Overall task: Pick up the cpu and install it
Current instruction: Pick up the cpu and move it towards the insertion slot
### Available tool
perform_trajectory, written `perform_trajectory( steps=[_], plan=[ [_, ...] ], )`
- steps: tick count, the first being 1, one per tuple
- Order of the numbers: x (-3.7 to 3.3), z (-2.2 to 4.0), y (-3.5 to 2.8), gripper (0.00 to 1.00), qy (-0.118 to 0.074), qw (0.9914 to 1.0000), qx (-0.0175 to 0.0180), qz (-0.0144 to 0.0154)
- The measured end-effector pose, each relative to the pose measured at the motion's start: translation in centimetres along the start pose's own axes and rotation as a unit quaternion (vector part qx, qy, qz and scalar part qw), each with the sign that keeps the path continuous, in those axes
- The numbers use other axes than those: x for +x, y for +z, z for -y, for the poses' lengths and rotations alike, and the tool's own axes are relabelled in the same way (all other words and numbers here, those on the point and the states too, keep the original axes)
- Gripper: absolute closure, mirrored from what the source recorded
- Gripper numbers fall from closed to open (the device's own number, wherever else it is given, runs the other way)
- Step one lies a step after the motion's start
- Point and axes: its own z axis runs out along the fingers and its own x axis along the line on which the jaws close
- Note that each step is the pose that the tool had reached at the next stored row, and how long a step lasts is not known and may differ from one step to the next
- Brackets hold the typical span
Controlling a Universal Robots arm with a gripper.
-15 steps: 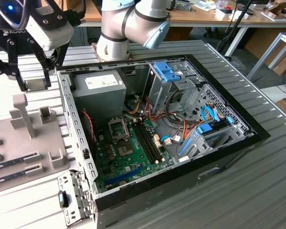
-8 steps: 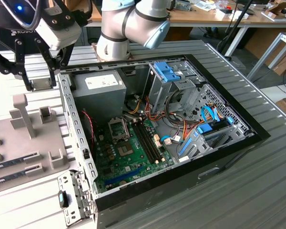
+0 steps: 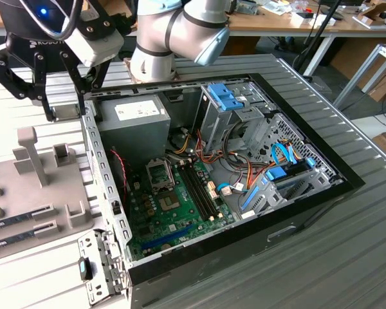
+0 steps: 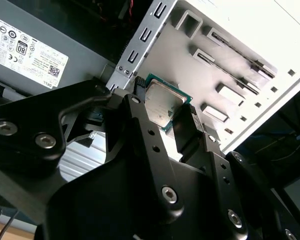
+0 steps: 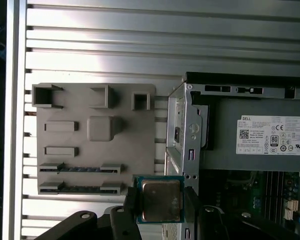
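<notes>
Already the pickup is looking done: the open computer case (image 3: 289, 219) is lying with its motherboard (image 3: 161, 215) facing up, and the gripper (image 3: 65, 106) is hovering above the case's side wall, just beside the grey parts tray (image 5: 95, 135). Its fingers (image 4: 145, 130) are clamping the cpu (image 5: 160, 200) by two opposite edges. The socket (image 3: 159, 172) is seemingly waiting unfilled, well apart from the chip, so installing is remaining.

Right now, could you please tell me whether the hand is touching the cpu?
Touching: in the first wrist view the hand grips the cpu by two opposite edges.
</notes>
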Motion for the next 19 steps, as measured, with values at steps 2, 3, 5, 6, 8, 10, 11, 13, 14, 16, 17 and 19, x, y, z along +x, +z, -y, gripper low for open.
perform_trajectory(
  steps=[2, 3, 5, 6, 8, 10, 11, 13, 14, 16, 17, 19],
  plan=[
    [-0.44, 0.02, 0.01, 0.53, 0.000, 1.00000, 0.0000, 0.0000],
    [-0.56, 0.02, 0.01, 0.53, 0.000, 1.00000, 0.0000, 0.0000],
    [-0.86, 0.03, 0.02, 0.53, 0.000, 1.00000, 0.0000, 0.0000],
    [-0.99, 0.04, 0.02, 0.53, 0.000, 1.00000, 0.0000, 0.0000],
    [-1.31, 0.05, 0.03, 0.53, 0.000, 1.00000, 0.0000, 0.0000],
    [-1.56, 0.06, 0.04, 0.53, 0.000, 1.00000, 0.0000, 0.0000],
    [-1.69, 0.07, 0.04, 0.53, 0.000, 1.00000, 0.0000, 0.0000],
    [-1.93, 0.08, 0.05, 0.53, 0.000, 1.00000, 0.0000, 0.0000],
    [-2.03, 0.09, 0.05, 0.53, 0.000, 1.00000, 0.0000, 0.0000],
    [-2.20, 0.09, 0.05, 0.53, 0.000, 1.00000, 0.0000, 0.0000],
    [-2.29, 0.10, 0.06, 0.53, 0.000, 1.00000, 0.0000, 0.0000],
    [-2.47, 0.10, 0.07, 0.53, 0.000, 1.00000, 0.0000, 0.0000]
  ],
)
